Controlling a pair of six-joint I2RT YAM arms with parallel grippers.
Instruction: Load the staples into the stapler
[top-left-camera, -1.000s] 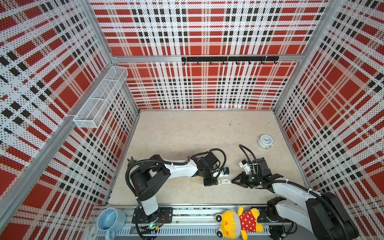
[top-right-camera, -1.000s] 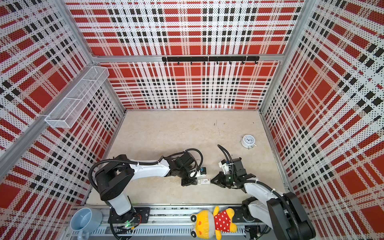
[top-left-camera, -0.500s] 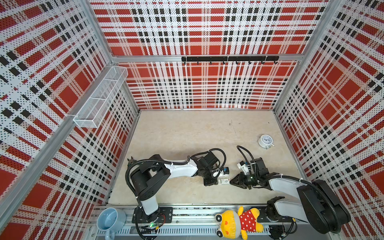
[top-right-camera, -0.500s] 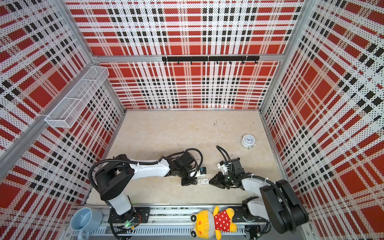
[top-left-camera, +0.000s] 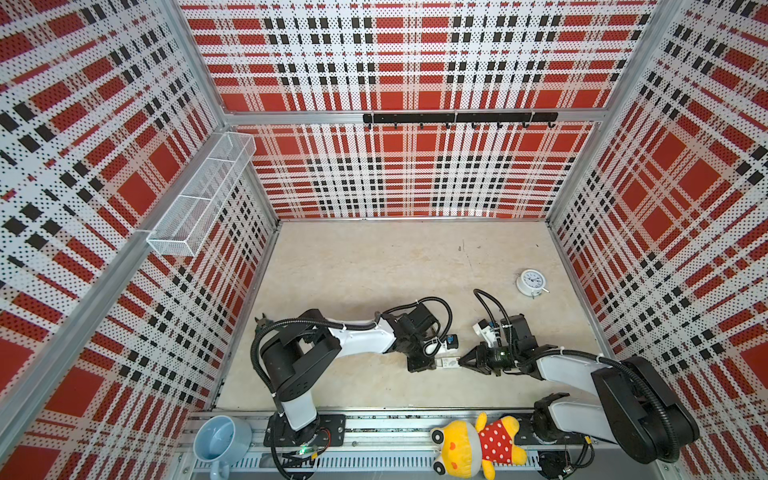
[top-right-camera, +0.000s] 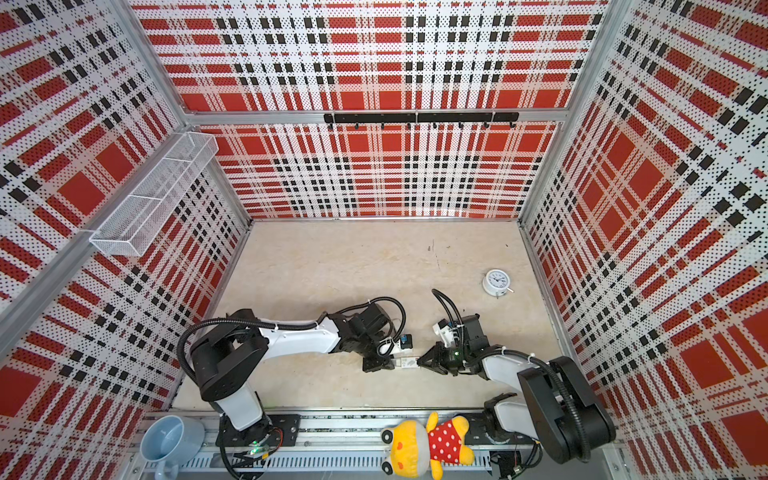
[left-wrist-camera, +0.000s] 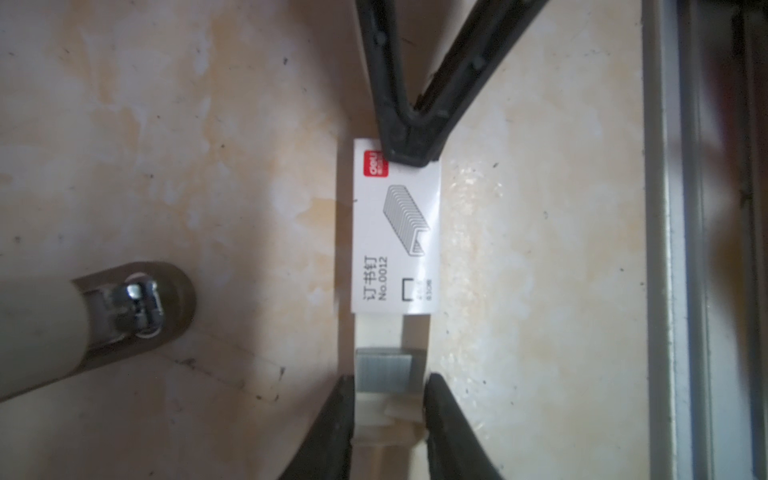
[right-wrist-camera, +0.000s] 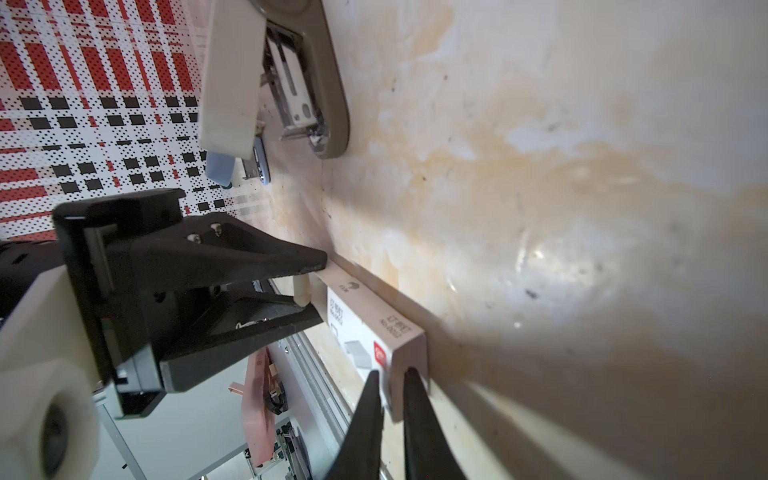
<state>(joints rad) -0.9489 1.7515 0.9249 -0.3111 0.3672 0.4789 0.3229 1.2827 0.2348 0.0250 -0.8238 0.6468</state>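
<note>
So the white printed sleeve (left-wrist-camera: 395, 232) lies flat on the beige table (left-wrist-camera: 187, 145) and both arms are on it, one at each end. The left gripper (left-wrist-camera: 390, 379) is clamped on the little white card tray (left-wrist-camera: 376, 332) that pokes out of one end of the sleeve, one finger on each side wall. The staples (left-wrist-camera: 388, 370) sit in that tray, a silver-grey block just outside the sleeve's mouth and right between the left fingers. At the sleeve's other end, the one with the red mark, the right gripper (right-wrist-camera: 391, 374) is pinched together on the sleeve's end wall, tips nearly touching with just the card between them. The stapler (right-wrist-camera: 226, 166), the light-blue one, is well apart from the sleeve, and partly hidden behind the grey-beige stapler (right-wrist-camera: 328, 95). That one lies open, metal channel showing, off to the side of the sleeve's tray end. In both top views the sleeve is just a small white bit between the two black grippers, and I can't make out the staples from up there.
</note>
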